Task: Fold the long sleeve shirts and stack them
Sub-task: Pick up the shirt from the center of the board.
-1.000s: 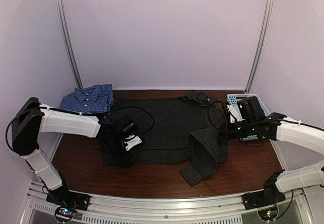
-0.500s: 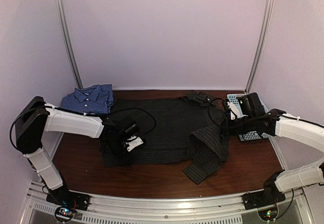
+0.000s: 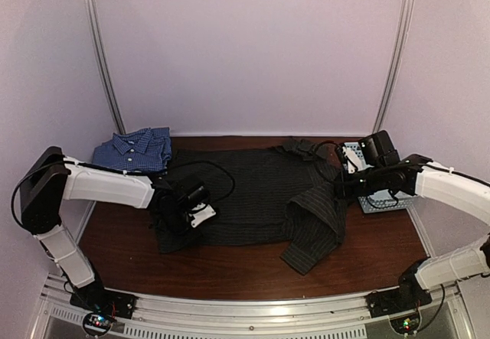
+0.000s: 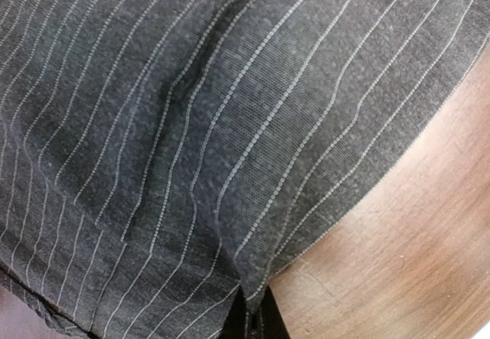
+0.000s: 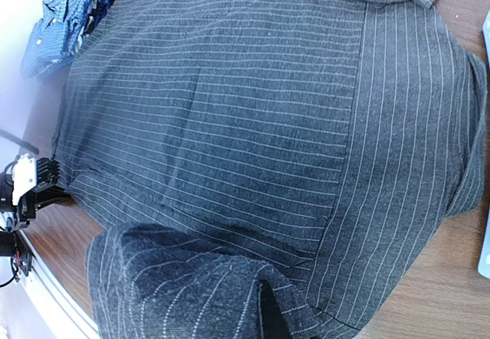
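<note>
In the middle of the table (image 3: 230,268), the black shirt (image 3: 245,190) lies spread flat. The left gripper (image 3: 178,220) is pinched onto its left hem, probably anchoring it. The right gripper (image 3: 341,189) is clamped on the sleeve (image 3: 314,228), holding it over the body for folding. The blue shirt (image 3: 134,149) sits folded in the far-left corner.

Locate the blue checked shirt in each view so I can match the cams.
Top external: blue checked shirt lies at the back left.
Left wrist: not in it.
Right wrist: blue checked shirt in the top left corner.
Shared landmark: black pinstriped shirt, seen in all three views.
</note>
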Robot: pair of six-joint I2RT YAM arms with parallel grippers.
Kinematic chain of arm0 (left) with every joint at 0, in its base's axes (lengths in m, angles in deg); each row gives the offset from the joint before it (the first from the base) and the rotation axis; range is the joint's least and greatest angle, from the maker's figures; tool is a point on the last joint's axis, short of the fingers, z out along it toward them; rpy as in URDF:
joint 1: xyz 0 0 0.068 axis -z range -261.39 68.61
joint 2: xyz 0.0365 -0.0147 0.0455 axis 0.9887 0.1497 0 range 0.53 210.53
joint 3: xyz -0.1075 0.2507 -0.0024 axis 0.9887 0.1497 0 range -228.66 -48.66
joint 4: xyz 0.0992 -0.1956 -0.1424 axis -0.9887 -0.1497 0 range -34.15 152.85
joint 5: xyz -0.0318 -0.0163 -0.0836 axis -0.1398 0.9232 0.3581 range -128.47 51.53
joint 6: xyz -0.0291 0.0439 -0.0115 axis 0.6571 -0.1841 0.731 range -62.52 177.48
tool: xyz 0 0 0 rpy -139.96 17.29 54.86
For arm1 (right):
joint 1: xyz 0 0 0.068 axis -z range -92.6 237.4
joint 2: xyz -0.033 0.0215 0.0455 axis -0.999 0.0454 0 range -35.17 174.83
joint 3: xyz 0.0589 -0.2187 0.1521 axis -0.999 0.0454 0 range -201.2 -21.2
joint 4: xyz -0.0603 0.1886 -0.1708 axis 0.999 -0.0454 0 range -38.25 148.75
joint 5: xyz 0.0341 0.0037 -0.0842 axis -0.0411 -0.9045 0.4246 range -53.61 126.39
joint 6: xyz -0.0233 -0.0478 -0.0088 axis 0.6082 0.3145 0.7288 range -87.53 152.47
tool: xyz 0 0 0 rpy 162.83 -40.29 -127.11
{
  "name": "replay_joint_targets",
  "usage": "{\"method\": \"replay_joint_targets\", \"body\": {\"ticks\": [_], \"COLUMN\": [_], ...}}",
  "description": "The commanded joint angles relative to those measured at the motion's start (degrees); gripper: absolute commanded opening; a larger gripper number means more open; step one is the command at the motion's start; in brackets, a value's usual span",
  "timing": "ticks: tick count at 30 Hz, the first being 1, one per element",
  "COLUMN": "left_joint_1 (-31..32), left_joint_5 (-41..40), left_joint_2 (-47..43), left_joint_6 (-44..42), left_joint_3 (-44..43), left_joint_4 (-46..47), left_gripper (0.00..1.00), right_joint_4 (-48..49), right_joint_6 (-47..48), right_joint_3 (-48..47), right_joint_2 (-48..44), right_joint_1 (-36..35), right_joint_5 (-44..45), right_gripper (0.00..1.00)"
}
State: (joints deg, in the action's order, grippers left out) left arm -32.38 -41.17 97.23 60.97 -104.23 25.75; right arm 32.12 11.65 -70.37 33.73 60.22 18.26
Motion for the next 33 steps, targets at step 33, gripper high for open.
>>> {"method": "replay_joint_targets", "body": {"ticks": [33], "left_joint_1": [20.22], "left_joint_5": [0.65], "left_joint_2": [-1.39], "left_joint_6": [16.89], "left_joint_3": [-0.76], "left_joint_4": [-14.28], "left_gripper": [0.00], "right_joint_4": [-25.83], "right_joint_6": [-8.94], "right_joint_3": [-3.52], "right_joint_2": [-33.17], "right_joint_1": [0.28], "right_joint_5": [-0.68], "right_gripper": [0.00]}}
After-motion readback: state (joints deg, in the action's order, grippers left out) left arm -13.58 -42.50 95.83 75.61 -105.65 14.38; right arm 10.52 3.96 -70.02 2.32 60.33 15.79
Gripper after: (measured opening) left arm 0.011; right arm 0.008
